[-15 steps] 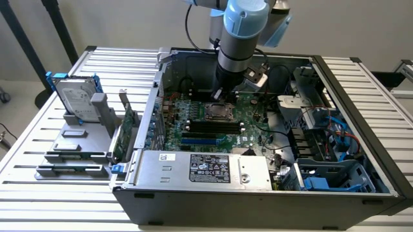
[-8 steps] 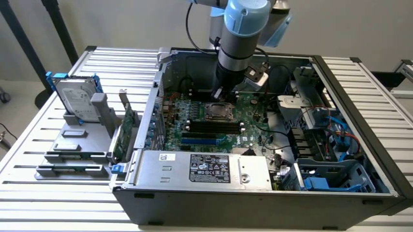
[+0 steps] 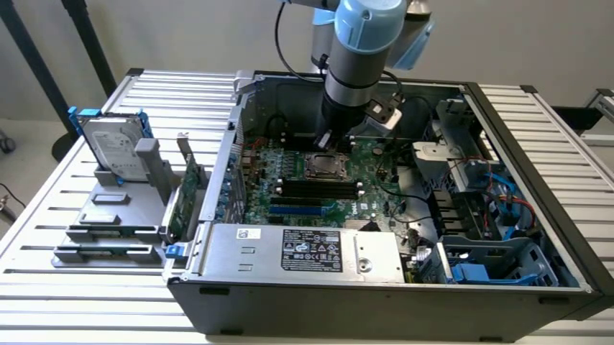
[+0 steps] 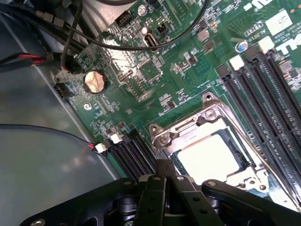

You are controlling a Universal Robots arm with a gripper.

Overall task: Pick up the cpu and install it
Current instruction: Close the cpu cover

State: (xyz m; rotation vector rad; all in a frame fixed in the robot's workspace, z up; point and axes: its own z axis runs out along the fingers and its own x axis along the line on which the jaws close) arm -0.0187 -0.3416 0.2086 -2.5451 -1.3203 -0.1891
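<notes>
We see bright, even light on the white table [image 3: 57, 237], a dark shadow inside the computer case [image 3: 384, 302], and white glare on the cpu [image 4: 209, 157] (the black gripper [image 4: 165, 176] looks blurry up close).

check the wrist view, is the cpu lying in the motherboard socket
Yes, the cpu lies flat inside the metal frame of the socket on the motherboard, just ahead of the shut gripper.

an open computer case [image 3: 384, 287] sits on a slatted table [image 3: 57, 237], the cpu [image 4: 209, 157] in its socket, a hard drive [image 3: 113, 147] to the exterior view's left.
</notes>
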